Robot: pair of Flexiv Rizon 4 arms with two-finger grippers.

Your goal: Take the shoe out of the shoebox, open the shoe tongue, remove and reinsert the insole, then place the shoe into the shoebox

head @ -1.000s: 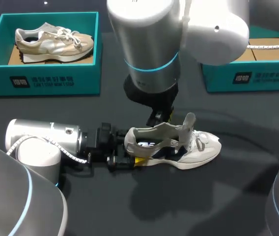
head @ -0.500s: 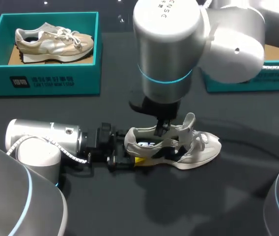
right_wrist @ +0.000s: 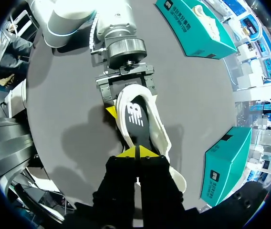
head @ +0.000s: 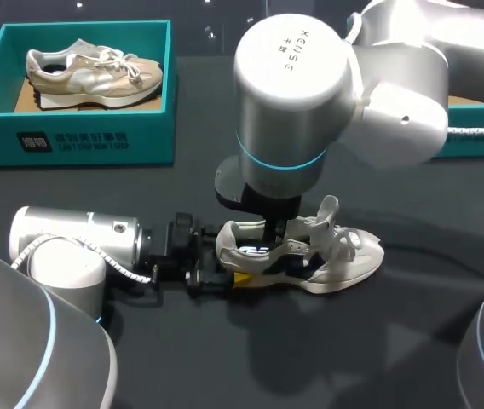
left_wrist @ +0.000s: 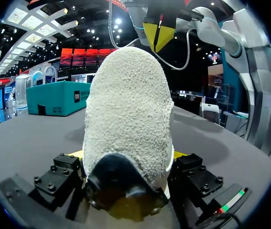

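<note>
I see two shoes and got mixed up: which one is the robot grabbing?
The white shoe on the dark table: the left gripper pinches its heel. The beige shoe lies untouched inside the teal box.

The shoe (left_wrist: 126, 95) seemingly hides most of the left gripper's (left_wrist: 128, 155) fingertips.

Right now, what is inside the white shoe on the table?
A dark insole lies in the shoe, seen from the right wrist. The right claw, tips together, covers its front part; the toe end is hidden.
</note>
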